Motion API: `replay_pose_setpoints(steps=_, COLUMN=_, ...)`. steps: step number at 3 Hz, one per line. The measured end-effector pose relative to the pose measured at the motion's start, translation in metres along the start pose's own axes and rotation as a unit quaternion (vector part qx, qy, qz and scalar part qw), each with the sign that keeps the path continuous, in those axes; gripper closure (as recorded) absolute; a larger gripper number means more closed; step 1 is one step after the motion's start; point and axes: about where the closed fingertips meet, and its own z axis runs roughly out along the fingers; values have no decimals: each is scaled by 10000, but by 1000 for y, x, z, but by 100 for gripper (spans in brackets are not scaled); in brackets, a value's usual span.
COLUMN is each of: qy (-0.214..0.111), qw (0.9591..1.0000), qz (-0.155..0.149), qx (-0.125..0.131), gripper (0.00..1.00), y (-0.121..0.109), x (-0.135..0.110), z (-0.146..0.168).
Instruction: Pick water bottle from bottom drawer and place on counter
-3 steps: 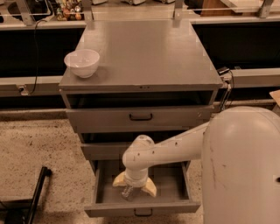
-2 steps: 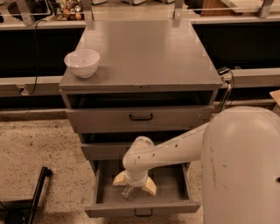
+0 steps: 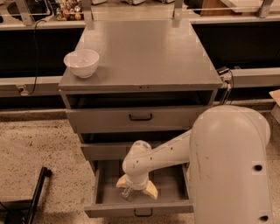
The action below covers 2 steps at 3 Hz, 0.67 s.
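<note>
White bowl [image 3: 82, 62] upper left; black stand [image 3: 37, 192] on speckled floor [image 3: 39, 144]; small clutter [image 3: 68, 9] far back.

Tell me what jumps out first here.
The big white arm fills the lower right, reaching down into the open bottom drawer, where the gripper hangs with fingers spread over the water bottle. Up on the counter, a white bowl sits near the front edge, at the picture's left.

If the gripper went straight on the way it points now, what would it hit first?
Probably the water bottle, lying just under the gripper, which points down into the bottom drawer with fingers spread either side; below that, the drawer floor. Depth is unclear.
</note>
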Motion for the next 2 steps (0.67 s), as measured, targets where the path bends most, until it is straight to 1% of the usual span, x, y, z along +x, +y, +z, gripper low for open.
replay_pose_setpoints(steps=1, qy=172, qw=9976, qz=317, qx=593, gripper=0, y=5, x=-3, z=29)
replay_pose_setpoints(steps=2, qy=240, qw=9884, qz=740, qx=1308, gripper=0, y=-5, x=0, z=43)
